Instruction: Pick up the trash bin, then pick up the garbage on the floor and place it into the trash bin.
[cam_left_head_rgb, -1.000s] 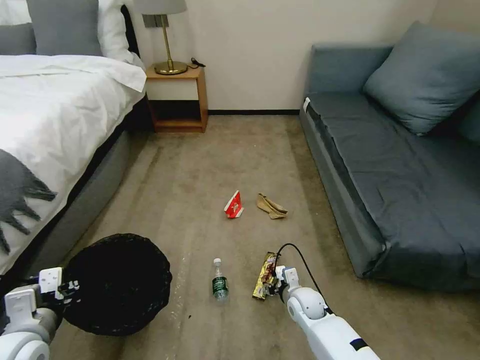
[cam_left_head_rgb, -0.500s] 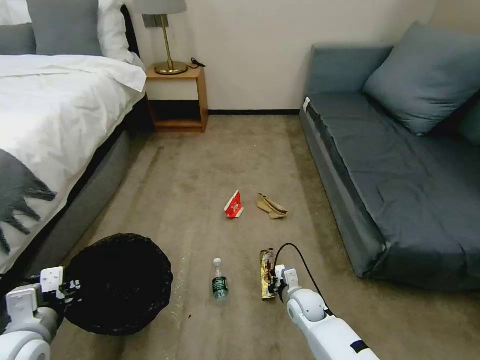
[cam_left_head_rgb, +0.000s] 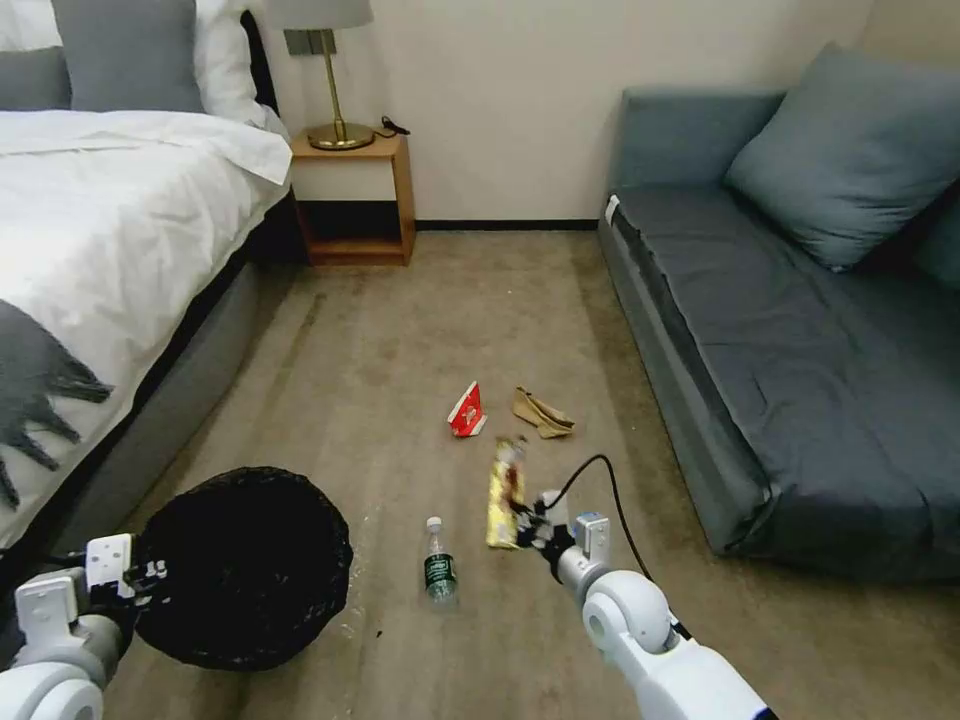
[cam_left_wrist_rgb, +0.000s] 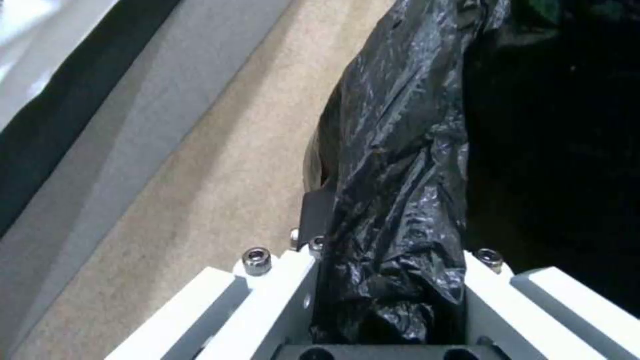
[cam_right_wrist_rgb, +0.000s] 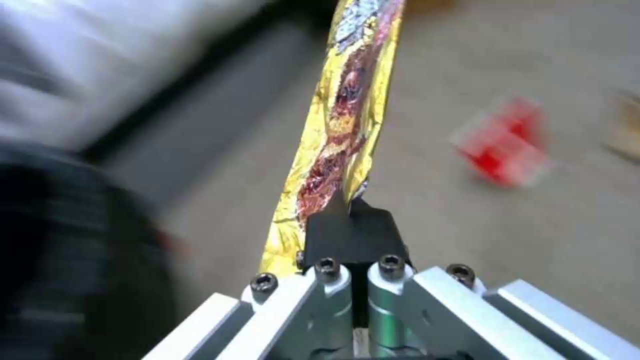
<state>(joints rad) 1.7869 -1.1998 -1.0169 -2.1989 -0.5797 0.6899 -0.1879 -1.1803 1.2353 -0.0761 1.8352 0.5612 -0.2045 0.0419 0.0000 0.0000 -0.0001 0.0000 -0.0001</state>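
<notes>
The trash bin (cam_left_head_rgb: 245, 565), round and lined with a crinkly black bag (cam_left_wrist_rgb: 393, 200), hangs low at the left with my left gripper (cam_left_head_rgb: 135, 580) shut on its rim. My right gripper (cam_left_head_rgb: 525, 525) is shut on the lower end of the gold-brown snack wrapper (cam_left_head_rgb: 505, 490), which it holds lifted off the carpet; the wrapper (cam_right_wrist_rgb: 340, 125) stretches away from the black fingers (cam_right_wrist_rgb: 347, 235). On the floor lie the clear bottle (cam_left_head_rgb: 438, 562) with a green label, the red-white packet (cam_left_head_rgb: 467, 410) and the crumpled tan paper (cam_left_head_rgb: 542, 413).
A bed (cam_left_head_rgb: 110, 250) with white bedding runs along the left and a grey-blue sofa (cam_left_head_rgb: 800, 320) along the right. A wooden nightstand (cam_left_head_rgb: 355, 195) with a lamp stands at the back wall. Carpet lies between them.
My right gripper has risen and swung left and forward with the snack wrapper, lifting it off the floor. The trash bin has hardly moved.
</notes>
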